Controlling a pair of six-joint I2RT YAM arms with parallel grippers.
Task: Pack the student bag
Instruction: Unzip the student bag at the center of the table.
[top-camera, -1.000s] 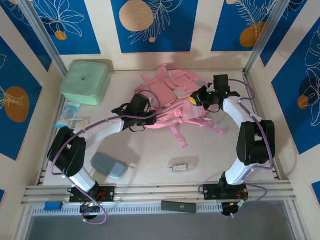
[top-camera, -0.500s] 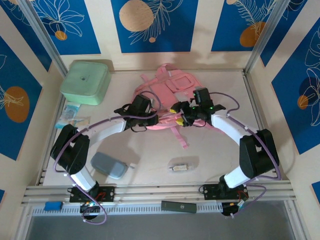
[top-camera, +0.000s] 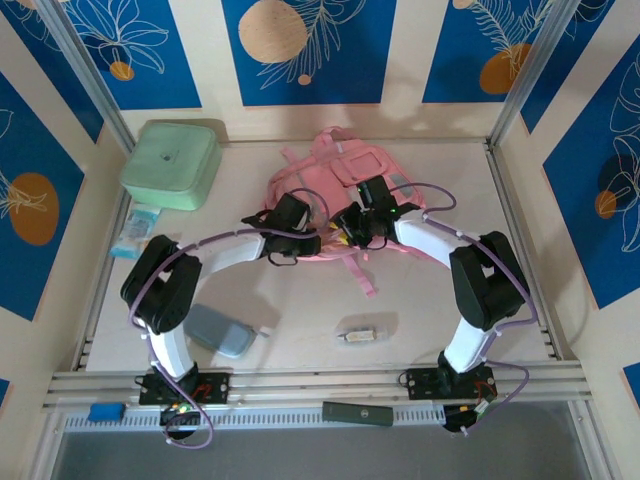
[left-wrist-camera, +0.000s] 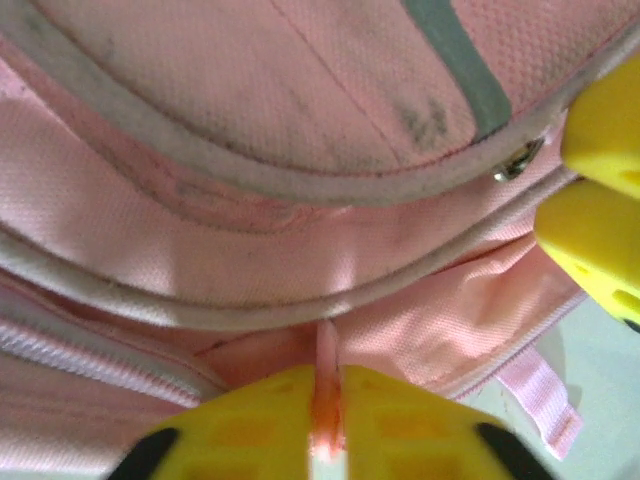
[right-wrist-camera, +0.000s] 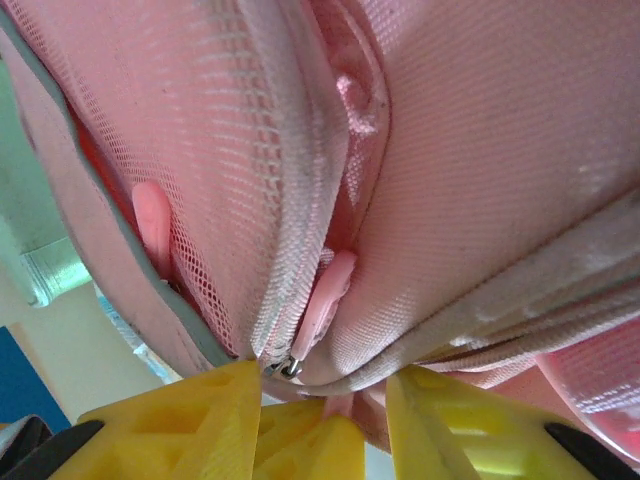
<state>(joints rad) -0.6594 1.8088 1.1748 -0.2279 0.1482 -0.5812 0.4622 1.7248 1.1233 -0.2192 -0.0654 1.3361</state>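
The pink student bag (top-camera: 352, 175) lies at the back middle of the table, straps toward me. My left gripper (top-camera: 308, 240) is at its near edge; in the left wrist view this gripper (left-wrist-camera: 326, 385) is shut on a thin pink fabric tab (left-wrist-camera: 326, 350) of the student bag (left-wrist-camera: 250, 110). My right gripper (top-camera: 347, 226) is just to its right, over the bag's near edge. In the right wrist view this gripper (right-wrist-camera: 325, 390) is partly open, its fingers (right-wrist-camera: 185, 425) straddling the bag's piped edge, right below a metal zip slider (right-wrist-camera: 289, 369) with a pink pull (right-wrist-camera: 327, 293).
A mint-green square box (top-camera: 172, 163) stands at the back left, with a small packet (top-camera: 135, 232) in front of it. A grey-blue pouch (top-camera: 218, 330) lies near the left arm's base. A small pale object (top-camera: 358, 335) rests at front centre.
My right gripper has swung left from the bag's right side to its near edge, close beside my left gripper. The left gripper has shifted slightly to the right, still at the bag.
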